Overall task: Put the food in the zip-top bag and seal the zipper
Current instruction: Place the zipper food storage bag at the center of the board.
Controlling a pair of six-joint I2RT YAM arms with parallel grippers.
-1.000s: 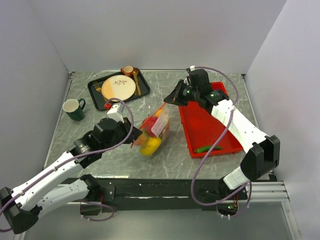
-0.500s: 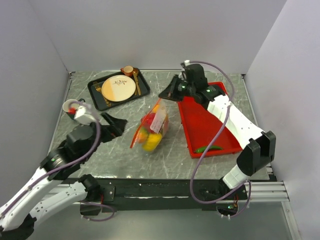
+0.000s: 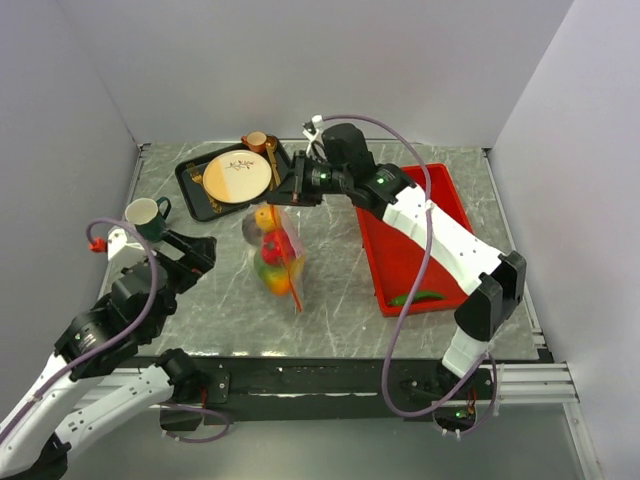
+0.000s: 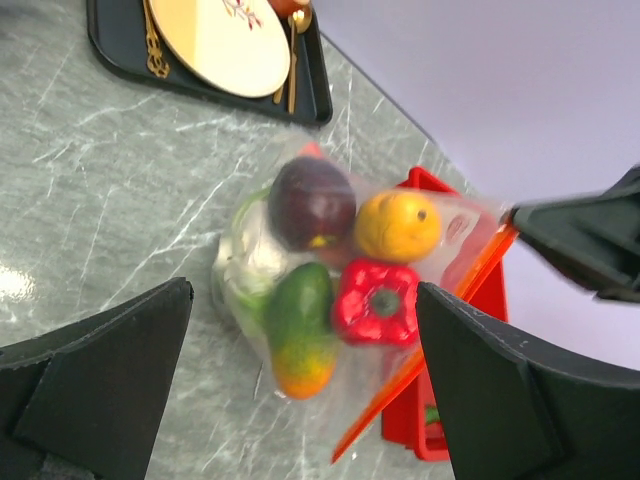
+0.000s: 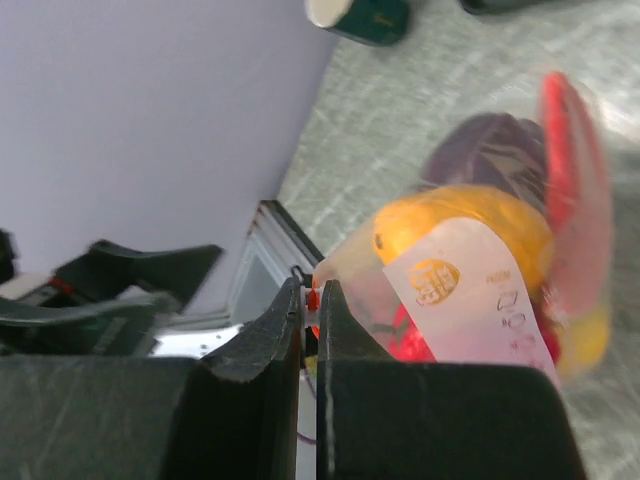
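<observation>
The zip-top bag (image 3: pixel 276 256) hangs down to the table mid-left, with toy food inside. In the left wrist view I see the dark purple fruit (image 4: pixel 312 203), the orange (image 4: pixel 397 225), the red pepper (image 4: pixel 375 302), the red-green mango (image 4: pixel 298 340) and the cauliflower (image 4: pixel 245 265) in it. My right gripper (image 3: pixel 284 193) is shut on the white slider end of the orange-red zipper (image 5: pixel 312 298) and holds the bag's top up. My left gripper (image 3: pixel 193 262) stands open to the left of the bag, apart from it. A green chili (image 3: pixel 418 297) lies in the red tray (image 3: pixel 440 200).
A black tray (image 3: pixel 193 196) with a beige plate (image 3: pixel 237 175), a gold spoon and a small cup sits at the back left. A dark green mug (image 3: pixel 148 217) stands near the left wall, close behind my left arm.
My left gripper let go of the bag, opened wide and drew back to the left. My right gripper moved left with the zipper end, and the bag swung left with it.
</observation>
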